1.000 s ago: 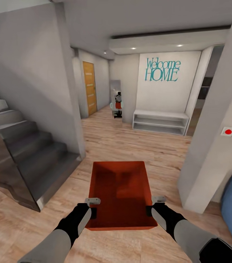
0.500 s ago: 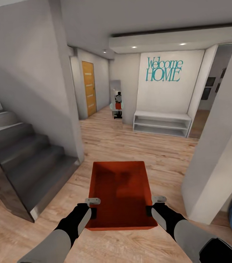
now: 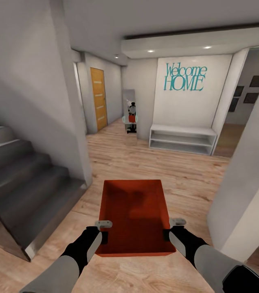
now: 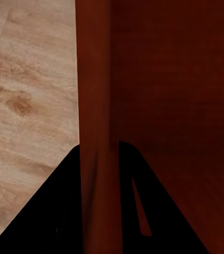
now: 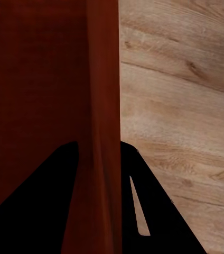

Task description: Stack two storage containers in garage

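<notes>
As view shifts forward, storage container [image 3: 132, 215] unmoved, pincers [image 3: 103, 232] clamped.

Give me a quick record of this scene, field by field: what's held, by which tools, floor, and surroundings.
held item: red-orange storage container, open top, nothing inside
left tool: clamped on the container's left wall
right tool: clamped on its right wall
floor: light wood planks
left side: grey stairs
ahead: white bench shelf under a teal Welcome HOME sign
</notes>
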Robot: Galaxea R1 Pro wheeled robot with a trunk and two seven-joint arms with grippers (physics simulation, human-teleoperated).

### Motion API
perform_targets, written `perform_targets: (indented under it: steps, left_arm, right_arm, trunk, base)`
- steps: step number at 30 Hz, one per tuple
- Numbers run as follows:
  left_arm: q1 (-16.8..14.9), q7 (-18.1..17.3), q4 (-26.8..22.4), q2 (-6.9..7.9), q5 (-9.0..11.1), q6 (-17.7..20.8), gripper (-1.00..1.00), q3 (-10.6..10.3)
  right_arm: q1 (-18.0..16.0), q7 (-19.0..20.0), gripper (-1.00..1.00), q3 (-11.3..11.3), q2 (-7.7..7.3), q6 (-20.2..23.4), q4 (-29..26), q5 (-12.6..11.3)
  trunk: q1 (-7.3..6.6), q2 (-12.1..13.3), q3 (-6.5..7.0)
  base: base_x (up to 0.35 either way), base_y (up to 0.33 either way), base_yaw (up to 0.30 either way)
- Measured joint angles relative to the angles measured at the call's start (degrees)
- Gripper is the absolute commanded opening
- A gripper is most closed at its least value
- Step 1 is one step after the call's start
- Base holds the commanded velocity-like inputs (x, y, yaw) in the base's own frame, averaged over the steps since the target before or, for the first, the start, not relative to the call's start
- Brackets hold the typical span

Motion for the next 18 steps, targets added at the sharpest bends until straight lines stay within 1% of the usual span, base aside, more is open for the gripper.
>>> perform_targets:
  steps: [18]
  left_arm:
    - [0.0,0.0,0.0,0.0,0.0,0.0,-1.0,0.0]
  right_arm:
    - [0.0,0.0,-1.0,0.0,0.0,0.0,0.0,0.0]
  trunk:
    - [0.0,0.0,0.0]
  base:
    - [0.322,0.0,0.0]
